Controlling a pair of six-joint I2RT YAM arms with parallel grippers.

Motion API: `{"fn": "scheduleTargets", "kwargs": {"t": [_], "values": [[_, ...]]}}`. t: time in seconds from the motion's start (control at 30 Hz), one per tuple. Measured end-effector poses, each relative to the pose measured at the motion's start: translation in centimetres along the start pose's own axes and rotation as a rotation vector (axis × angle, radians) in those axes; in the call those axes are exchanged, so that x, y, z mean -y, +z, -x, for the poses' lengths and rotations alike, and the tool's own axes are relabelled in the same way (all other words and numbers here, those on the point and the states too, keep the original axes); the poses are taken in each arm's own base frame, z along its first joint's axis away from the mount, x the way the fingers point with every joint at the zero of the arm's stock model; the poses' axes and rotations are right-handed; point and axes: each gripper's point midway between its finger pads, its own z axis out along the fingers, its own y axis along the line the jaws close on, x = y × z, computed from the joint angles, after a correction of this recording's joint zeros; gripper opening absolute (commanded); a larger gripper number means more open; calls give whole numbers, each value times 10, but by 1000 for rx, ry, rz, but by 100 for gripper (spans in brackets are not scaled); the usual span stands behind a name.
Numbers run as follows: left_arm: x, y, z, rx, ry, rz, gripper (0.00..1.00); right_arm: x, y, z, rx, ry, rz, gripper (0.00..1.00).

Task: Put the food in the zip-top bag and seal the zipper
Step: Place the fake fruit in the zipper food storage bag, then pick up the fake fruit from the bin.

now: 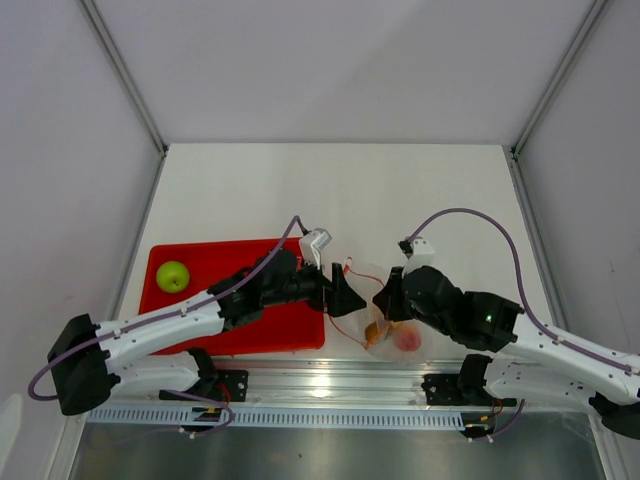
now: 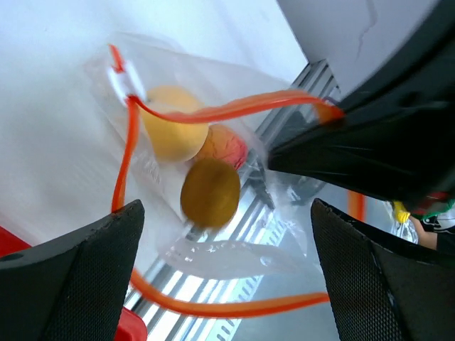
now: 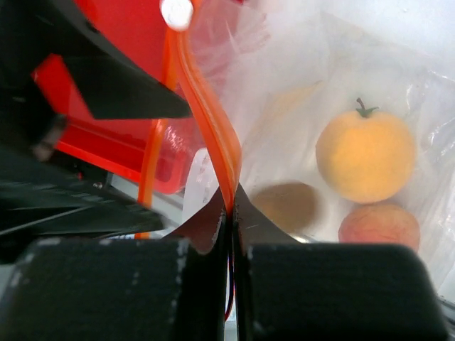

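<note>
Tray (image 1: 190, 255): red and rectangular, flat on the left part of the table. We see the left arm lying across its near right half.
Apple (image 1: 172, 276): green, alone near the tray's far left corner. It is outside the bag and well apart from both end effectors.
Left end effector (image 1: 347, 296): just past the tray's right edge and facing the bag's mouth. We see its fingers (image 2: 71, 284) spread wide with nothing pinched between them.
Bag (image 2: 227, 252): clear, soft and crumpled, lying between the two end effectors close to the table's near edge, with its mouth gaping.
Zipper (image 2: 234, 106): a red-orange strip along the mouth. One run climbs from beside the left finger to a white slider (image 2: 122, 79), and another sweeps right to the other end effector.
Food in the bag: a yellow fruit (image 2: 173, 131), a peach (image 2: 226, 145) and a brown fruit (image 2: 210, 192), the first two touching and the brown one apart, still dropping in.
Right end effector (image 3: 232, 213): fingers pressed together, pinching the zipper strip on the right side of the mouth.
In the way: from above, the two dark end effectors cover much of the bag's mouth, so we make out only the peach and a bit of yellow below them.
Table (image 1: 330, 190): white and matte, with a metal rail (image 1: 330, 385) along the near edge where the arms are bolted.
Room: plain pale walls (image 1: 60, 120) on three sides, joined by slim metal posts.
</note>
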Motion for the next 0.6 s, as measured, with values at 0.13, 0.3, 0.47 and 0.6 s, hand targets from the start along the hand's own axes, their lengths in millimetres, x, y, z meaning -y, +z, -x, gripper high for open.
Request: {"fn": "scheduleTargets", "kwargs": {"t": [0.13,0.3,0.47,0.6], "values": [[10,-10,9,37,20,-30,99,10,4,-10,-15,-4,-26,0],[1,-23,9,51,23,30,100,14,9,-12,-19,-19,-45,0],[-24,-49,19,118,17,190,100,15,21,-16,-46,-48,-79,0],[-63,-78,36,202,-34,408,99,10,24,-17,-53,-46,-61,0]]}}
